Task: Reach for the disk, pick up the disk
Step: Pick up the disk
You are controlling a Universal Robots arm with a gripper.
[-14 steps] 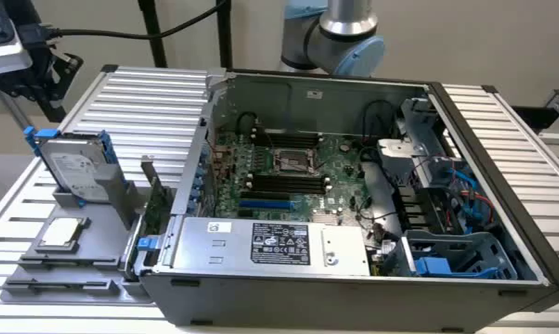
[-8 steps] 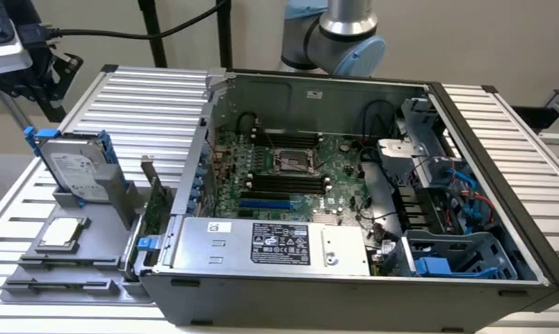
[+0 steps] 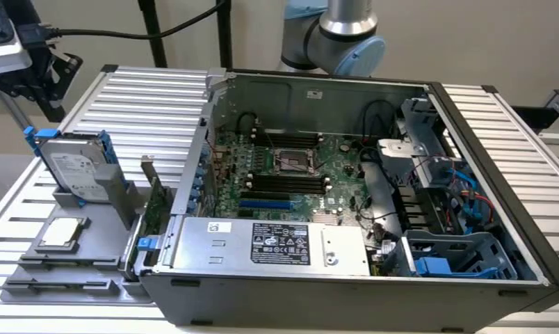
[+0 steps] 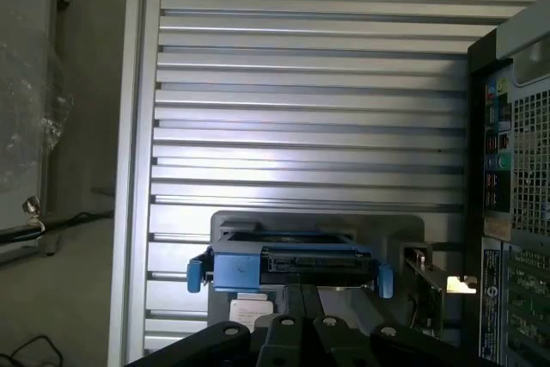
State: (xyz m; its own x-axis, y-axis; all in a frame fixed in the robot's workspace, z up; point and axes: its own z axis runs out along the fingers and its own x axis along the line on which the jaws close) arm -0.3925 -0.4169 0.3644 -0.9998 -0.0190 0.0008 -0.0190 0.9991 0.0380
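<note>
Disk [image 3: 71, 163] upright in holder [image 3: 87, 193], end effector [image 4: 302, 291] off it

The silver-grey disk with blue rails stands on edge in a grey holder on the slatted worktop [image 3: 149, 97], just beside the open computer case [image 3: 335, 306], on the exterior view's left of it. The end effector is closed together, empty, near the disk.

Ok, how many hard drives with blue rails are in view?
1. The disk stands on edge in the grey holder at the exterior view's left, beside the open computer case. Others may be hidden inside the case's drive bays.
</note>
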